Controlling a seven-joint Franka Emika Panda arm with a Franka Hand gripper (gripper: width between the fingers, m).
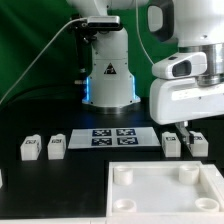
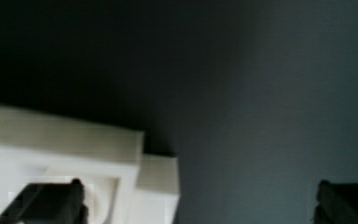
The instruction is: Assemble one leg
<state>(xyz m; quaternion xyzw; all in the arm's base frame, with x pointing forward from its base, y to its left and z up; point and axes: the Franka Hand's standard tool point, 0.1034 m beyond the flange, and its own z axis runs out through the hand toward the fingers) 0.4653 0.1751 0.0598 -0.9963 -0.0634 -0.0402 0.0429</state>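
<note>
Several white legs with marker tags stand on the black table in the exterior view: two on its left (image 1: 30,148) (image 1: 56,147) and two on its right (image 1: 171,142) (image 1: 197,143). My gripper (image 1: 186,128) hangs over the back right corner of the wide white board. In the wrist view my gripper (image 2: 197,205) is open, with its dark fingertips (image 2: 43,204) far apart and nothing between them. A blurred white corner of the board lies close under one finger. No tag shows on it.
The wide white board with round corner sockets (image 1: 160,197) lies at the front of the table. The marker board (image 1: 110,137) lies in the middle. The robot base (image 1: 108,75) stands behind it, with a cable running to the exterior view's left.
</note>
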